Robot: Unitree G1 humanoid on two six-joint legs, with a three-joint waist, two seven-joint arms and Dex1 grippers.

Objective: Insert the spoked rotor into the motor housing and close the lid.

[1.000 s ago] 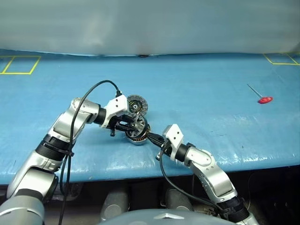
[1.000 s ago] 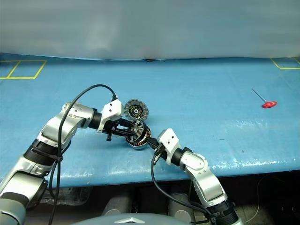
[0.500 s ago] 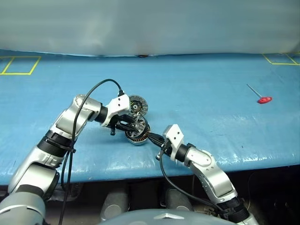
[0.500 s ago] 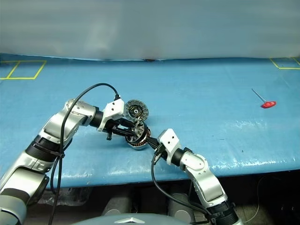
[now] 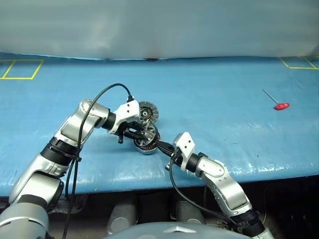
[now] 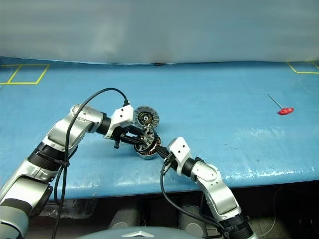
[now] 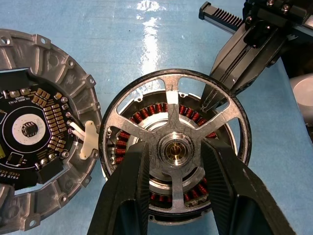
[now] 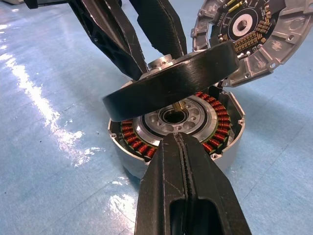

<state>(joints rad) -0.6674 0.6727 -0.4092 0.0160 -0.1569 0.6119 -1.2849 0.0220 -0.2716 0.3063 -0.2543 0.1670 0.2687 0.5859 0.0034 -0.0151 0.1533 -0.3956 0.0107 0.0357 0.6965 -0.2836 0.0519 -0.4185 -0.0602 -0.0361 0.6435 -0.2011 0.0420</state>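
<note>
My left gripper (image 7: 175,148) is shut on the spoked rotor (image 7: 172,100), one finger on each side of its silver hub. It holds the black-rimmed wheel (image 8: 171,81) tilted just above the motor housing (image 8: 131,164), whose copper windings show beneath it. The housing (image 5: 145,146) sits on the blue table near the front edge. The lid (image 7: 34,137) lies open beside the housing, inside face up, on the far side (image 5: 145,112). My right gripper (image 8: 179,138) is shut and empty, with its tips at the housing's near rim (image 5: 167,148).
A red-handled tool (image 5: 281,105) lies far off at the right. Yellow tape squares (image 5: 22,68) mark the table's back corners. A black cable (image 5: 102,92) loops above my left wrist. The table's front edge (image 5: 149,179) runs just behind my right gripper.
</note>
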